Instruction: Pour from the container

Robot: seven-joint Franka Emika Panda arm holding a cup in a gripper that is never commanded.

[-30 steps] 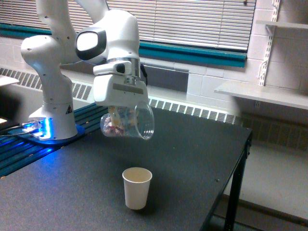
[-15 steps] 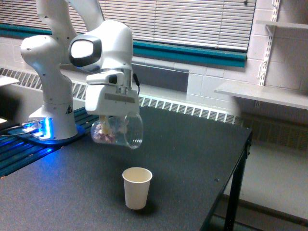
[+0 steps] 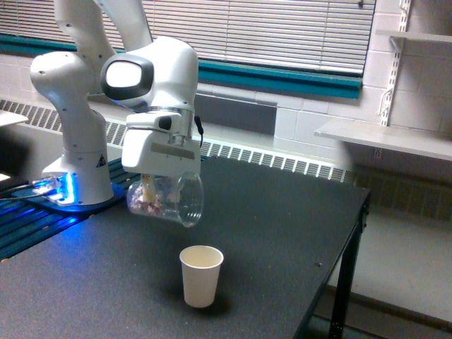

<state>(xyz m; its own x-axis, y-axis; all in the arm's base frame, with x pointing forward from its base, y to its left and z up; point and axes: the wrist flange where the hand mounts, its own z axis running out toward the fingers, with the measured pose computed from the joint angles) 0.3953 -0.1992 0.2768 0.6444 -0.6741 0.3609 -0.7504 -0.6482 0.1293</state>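
Note:
The container [image 3: 167, 199] is a clear plastic cup held on its side, mouth facing the exterior view's right, with reddish-brown and pale bits lying in its lower wall. My gripper [image 3: 157, 182] is shut on it from above; the fingertips are mostly hidden behind the white hand. A cream-white paper cup [image 3: 200, 275] stands upright on the dark table [image 3: 282, 233], below and to the right of the container's mouth. Nothing is seen falling from the container.
The arm's white base [image 3: 74, 127] stands at the table's left with blue light at its foot. The table's right edge [image 3: 353, 247] drops off to the floor. A wall shelf [image 3: 385, 138] sits at the right, blinds and a radiator behind.
My gripper has carried the tilted container leftward, away from above the paper cup. The paper cup has not moved.

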